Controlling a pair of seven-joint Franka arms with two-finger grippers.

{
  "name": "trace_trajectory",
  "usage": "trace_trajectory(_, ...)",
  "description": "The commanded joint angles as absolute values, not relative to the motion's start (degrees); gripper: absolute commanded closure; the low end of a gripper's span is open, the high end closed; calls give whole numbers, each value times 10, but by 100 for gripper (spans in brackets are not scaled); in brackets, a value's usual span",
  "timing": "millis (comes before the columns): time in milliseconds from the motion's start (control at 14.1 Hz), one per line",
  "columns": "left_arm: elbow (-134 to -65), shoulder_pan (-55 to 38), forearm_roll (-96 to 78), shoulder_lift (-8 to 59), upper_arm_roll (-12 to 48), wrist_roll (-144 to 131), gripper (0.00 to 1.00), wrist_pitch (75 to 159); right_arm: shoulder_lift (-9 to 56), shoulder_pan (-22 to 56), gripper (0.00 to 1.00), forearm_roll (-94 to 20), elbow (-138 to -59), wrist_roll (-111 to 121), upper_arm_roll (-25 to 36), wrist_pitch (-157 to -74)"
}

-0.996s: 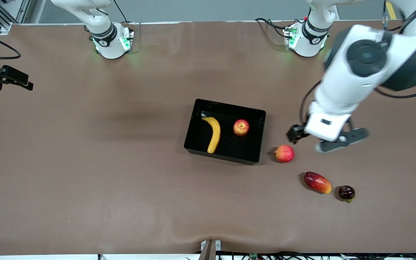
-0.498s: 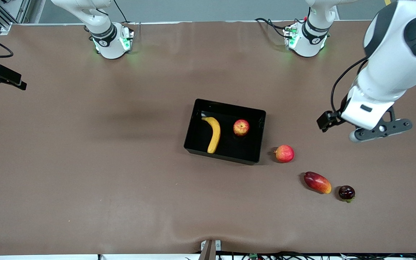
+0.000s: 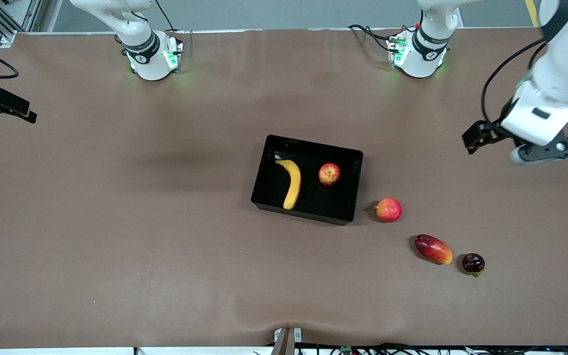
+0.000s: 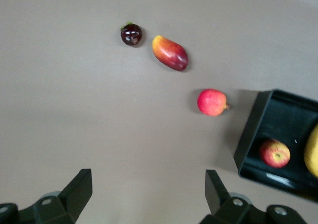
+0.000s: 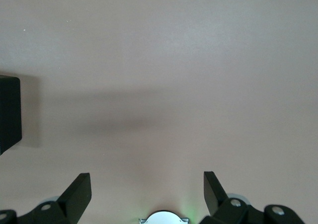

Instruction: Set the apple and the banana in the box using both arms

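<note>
glossy black box (image 3: pixel 354 187) mid-table holds your banana (image 3: pixel 291 184) and apple (image 3: pixel 329 174), so both empty grippers, left (image 4: pixel 149 196) and right (image 5: pixel 147 194), hang spread wide over bare table.

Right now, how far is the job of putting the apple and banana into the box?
It looks finished. The banana and the apple both lie in the box, apart. Nothing is in hand: the left gripper is open over bare table at the left arm's end, and the right gripper is open too. Nothing is left to place.
</note>
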State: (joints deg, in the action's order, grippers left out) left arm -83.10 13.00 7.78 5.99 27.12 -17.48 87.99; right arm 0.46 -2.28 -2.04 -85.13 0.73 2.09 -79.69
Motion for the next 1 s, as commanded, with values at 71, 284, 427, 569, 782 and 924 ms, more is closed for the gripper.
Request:
trace_trajectory(71,-902,84,41,-17,177,-101,0,880,2,-31,0,-12,-842,14,14,-792)
trace_trajectory(284,-961,44,12,-70,122,-82,0,880,3,-31,0,-12,-839,13,14,-793)
trace_trajectory(427,-982,29,11,-95,104,-82,0,879,3,-31,0,-12,-839,13,14,-793)
trace_trajectory(569,-984,1,11,-104,71,-82,0,868,3,-31,0,-12,-839,13,14,-793)
trace_trajectory(782,-978,-39,3,-111,42,-83,0,867,3,-31,0,-13,-839,13,14,-793)
trace_trajectory(924,-976,-64,3,-108,2,-81,0,867,3,-31,0,-12,-839,13,14,-792)
